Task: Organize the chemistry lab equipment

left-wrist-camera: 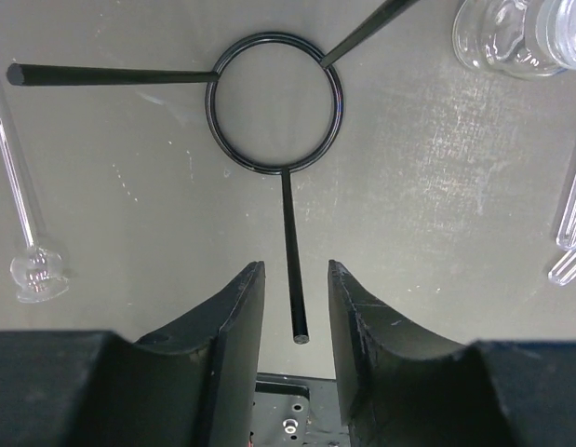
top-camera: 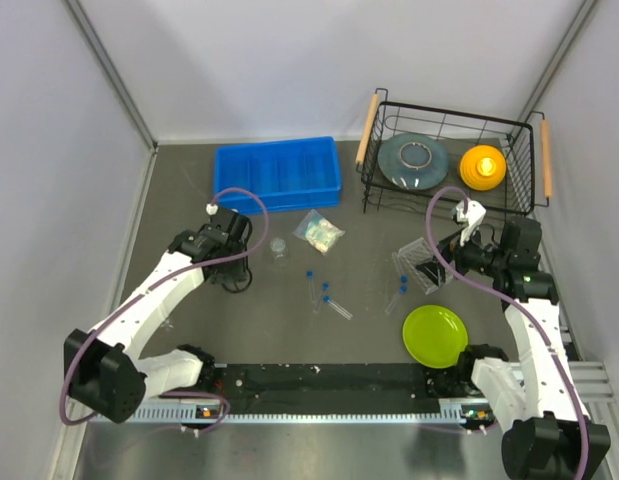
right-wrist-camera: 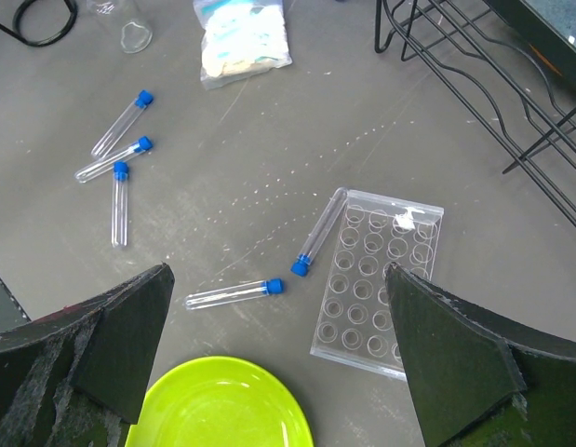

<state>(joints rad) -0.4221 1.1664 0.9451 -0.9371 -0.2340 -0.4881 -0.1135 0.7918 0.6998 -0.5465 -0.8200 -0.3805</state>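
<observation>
Though narrowed to a partial gap, holds nothing: left gripper (left-wrist-camera: 295, 268) well above table (top-camera: 369, 245), one finger each side of a rod of ring (left-wrist-camera: 288, 223), a sliver of table showing on both sides, no contact. Rod's free end between the fingers; ring's hoop just ahead, with two more rods running off it, left and upper right. Jar (left-wrist-camera: 511, 37) beyond ring, at wrist view's top right corner.

Right gripper (right-wrist-camera: 278, 272): spread wide, empty, hanging above rack (right-wrist-camera: 376, 279) and plate (right-wrist-camera: 222, 410). Rack flat on table, just beside plate. Five tubes (right-wrist-camera: 118, 200), all lying down, blue caps on: three in a loose cluster left of rack, one near plate's rim, one with its clear end at rack's edge, possibly resting on it. Packet (right-wrist-camera: 241, 37) well beyond, near jar, pale contents; any print on it too blurred to read.

From above: blue tray (top-camera: 279, 173) at back left; wire basket (top-camera: 369, 185) at back right, with grey dish (top-camera: 414, 160) and orange bowl (top-camera: 482, 167) inside.
</observation>
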